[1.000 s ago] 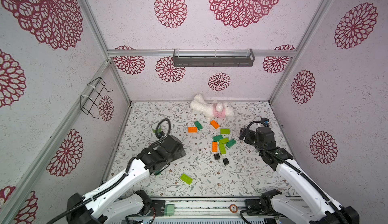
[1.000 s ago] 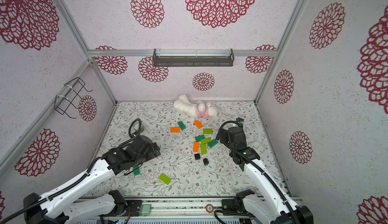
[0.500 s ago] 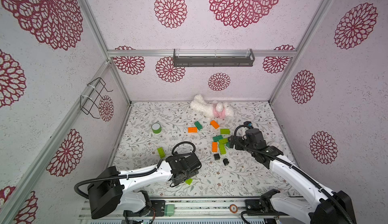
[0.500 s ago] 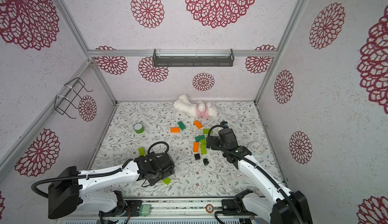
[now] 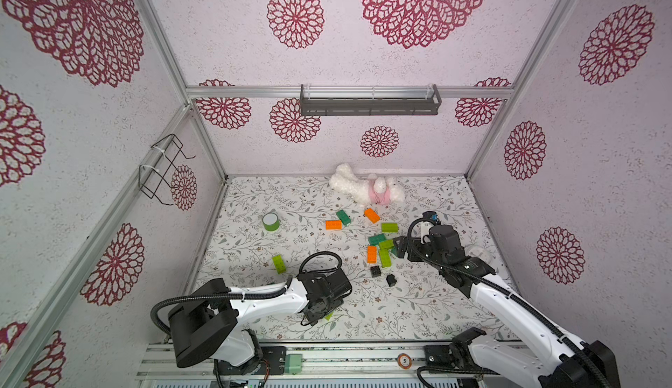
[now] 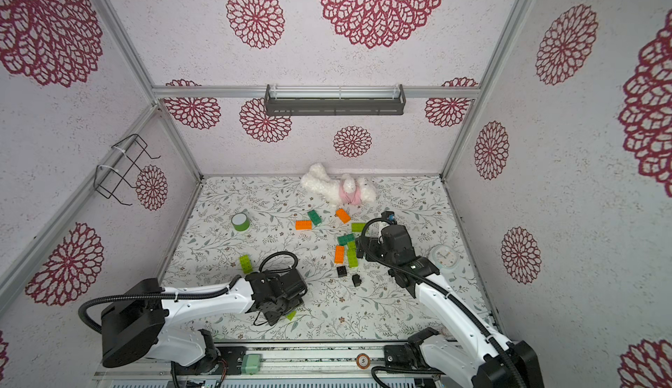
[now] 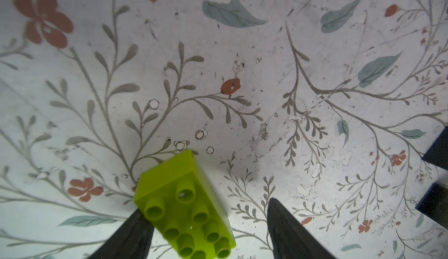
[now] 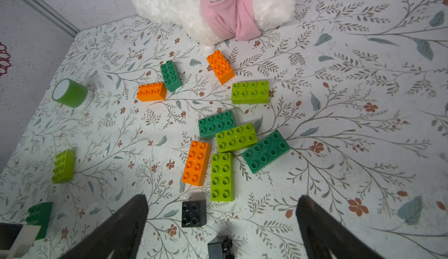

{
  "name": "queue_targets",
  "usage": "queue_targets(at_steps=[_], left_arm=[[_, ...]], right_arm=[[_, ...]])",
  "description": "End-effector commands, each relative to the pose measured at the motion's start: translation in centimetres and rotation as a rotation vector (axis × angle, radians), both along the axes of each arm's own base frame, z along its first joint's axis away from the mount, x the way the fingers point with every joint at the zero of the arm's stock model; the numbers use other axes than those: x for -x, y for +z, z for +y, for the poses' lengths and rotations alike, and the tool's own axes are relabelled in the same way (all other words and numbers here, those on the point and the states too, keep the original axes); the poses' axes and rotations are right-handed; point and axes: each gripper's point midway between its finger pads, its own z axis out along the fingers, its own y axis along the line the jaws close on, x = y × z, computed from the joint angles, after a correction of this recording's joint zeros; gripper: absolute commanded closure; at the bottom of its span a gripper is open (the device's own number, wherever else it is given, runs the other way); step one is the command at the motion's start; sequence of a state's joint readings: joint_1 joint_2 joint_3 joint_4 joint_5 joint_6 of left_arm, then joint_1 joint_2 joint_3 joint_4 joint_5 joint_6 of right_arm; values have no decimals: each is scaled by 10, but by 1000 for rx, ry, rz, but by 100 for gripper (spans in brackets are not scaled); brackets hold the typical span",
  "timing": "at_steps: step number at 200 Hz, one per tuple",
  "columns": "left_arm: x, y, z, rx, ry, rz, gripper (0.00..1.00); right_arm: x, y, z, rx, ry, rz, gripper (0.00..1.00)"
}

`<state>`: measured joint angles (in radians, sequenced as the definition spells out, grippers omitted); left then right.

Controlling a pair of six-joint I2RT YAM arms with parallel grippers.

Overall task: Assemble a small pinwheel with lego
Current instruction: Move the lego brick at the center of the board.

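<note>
We see left gripper (image 7: 206, 205) part open astride lime brick (image 7: 177, 187) on floral tabletop (image 7: 291, 51): brick touching one jaw, clear of other. Right gripper (image 8: 221, 198) wide open, empty, near brick cluster (image 8: 236, 137).

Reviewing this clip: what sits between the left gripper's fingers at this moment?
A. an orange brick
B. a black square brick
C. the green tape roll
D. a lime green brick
D: the left wrist view shows a lime green brick, studs up on the table, between the fingers of the left gripper. It lies against one finger, with a gap to the other.
</note>
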<state>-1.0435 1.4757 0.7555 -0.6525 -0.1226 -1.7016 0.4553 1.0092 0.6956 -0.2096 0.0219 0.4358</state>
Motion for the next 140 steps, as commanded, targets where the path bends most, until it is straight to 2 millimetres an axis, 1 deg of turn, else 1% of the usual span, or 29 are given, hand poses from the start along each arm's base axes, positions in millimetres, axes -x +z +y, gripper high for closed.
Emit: queue_targets(at_steps=[1, 12, 25, 46, 53, 59, 74, 95, 98, 104, 109, 140], left_arm=[[-6, 5, 1, -40, 27, -22, 37], [-7, 7, 3, -64, 18, -28, 45], [-7, 8, 6, -99, 1, -25, 52], [-14, 5, 2, -107, -68, -28, 66], [-18, 5, 0, -118, -101, -22, 69], [-20, 4, -1, -130, -128, -15, 70], [-27, 6, -10, -141, -208, -12, 70], [-32, 6, -12, -179, -253, -11, 72], [-33, 6, -11, -183, -256, -9, 73], [-36, 7, -11, -191, -263, -13, 79], [-37, 7, -11, -193, -270, -14, 79], [-52, 3, -9, -171, -299, -18, 74]], right_arm=[[0, 14, 2, -8, 14, -52, 1], [0, 15, 1, -8, 12, -54, 1], [0, 14, 0, -3, 5, -53, 1], [0, 15, -2, -3, -2, -58, 1], [0, 15, -3, -1, -9, -60, 1], [0, 16, -4, -1, -13, -62, 1], [1, 18, -6, -3, -17, -71, 1], [3, 22, -9, -3, -33, -80, 1], [4, 21, -9, -4, -34, -79, 1], [5, 23, -10, -7, -34, -84, 1], [5, 23, -10, -8, -35, -84, 1], [6, 23, -13, -5, -48, -83, 1]])
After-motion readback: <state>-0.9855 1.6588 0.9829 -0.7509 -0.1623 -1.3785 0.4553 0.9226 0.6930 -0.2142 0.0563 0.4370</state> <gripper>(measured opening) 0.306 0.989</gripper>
